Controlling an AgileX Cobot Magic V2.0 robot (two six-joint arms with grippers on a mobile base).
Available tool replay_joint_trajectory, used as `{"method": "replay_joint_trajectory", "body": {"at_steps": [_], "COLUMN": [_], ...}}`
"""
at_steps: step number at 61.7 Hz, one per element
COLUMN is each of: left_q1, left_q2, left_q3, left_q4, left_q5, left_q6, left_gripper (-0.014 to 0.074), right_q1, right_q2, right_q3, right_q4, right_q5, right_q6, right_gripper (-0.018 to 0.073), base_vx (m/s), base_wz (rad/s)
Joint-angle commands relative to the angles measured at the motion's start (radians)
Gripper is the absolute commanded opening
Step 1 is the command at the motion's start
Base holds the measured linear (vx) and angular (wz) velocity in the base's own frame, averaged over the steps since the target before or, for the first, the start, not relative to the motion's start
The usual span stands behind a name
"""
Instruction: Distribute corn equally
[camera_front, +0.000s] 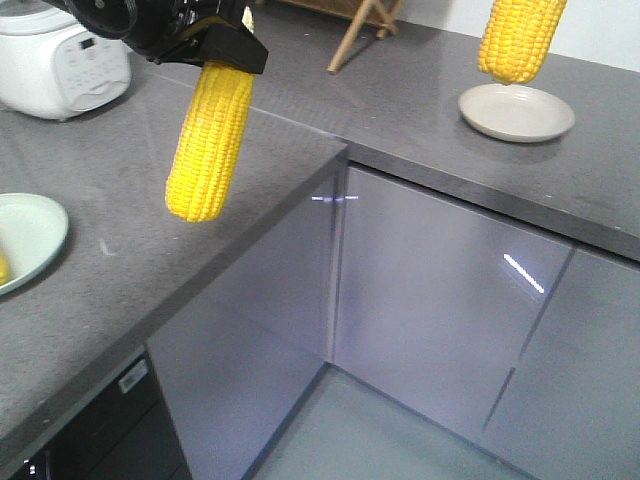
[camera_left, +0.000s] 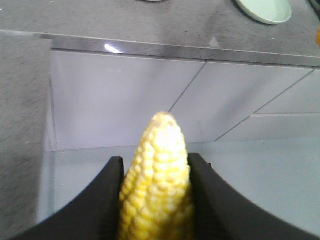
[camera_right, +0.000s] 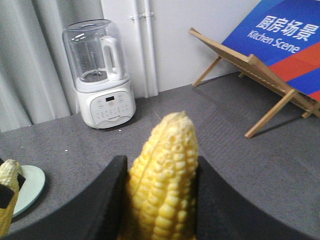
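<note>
Gripping its corn cob (camera_front: 210, 140), the left end effector (camera_front: 215, 50) hovered; the right end effector (camera_right: 160, 170), also holding corn, seemingly needed lowering to the beige plate (camera_front: 530, 122).

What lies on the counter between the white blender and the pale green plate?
Nothing; the front-facing view shows bare grey counter between blender and green plate.

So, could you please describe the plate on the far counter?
Start at the grey L-shaped counter and follow its far wing rightwards. The plate lies there, under a hanging corn. It's beige and bare, whereas the other plate is pale green.
</note>
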Motion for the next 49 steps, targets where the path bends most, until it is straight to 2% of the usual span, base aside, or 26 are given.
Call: {"method": "replay_joint_trajectory", "body": {"at_steps": [1,49], "left_q1": [0.000,0.000], "left_q2": [-0.052,-0.052], "left_q3": [-0.031,-0.031], "left_q4": [-0.042,-0.043], "left_q5": [-0.018,-0.018], "left_q6": [-0.005,-0.005], "left_gripper": [-0.0008,-0.0008], "right_q1": [-0.005,-0.005], "right_q2": [-0.036,-0.036], "right_q3": [-0.026,-0.026], "right_q4": [0.044,0.044], "right_q5": [-0.047,-0.047], "right_q6": [-0.003,-0.003], "right_gripper": [0.0007,0.0007], "base_vx": [-0.04,-0.04], "base_wz": [-0.39,-0.36]}}
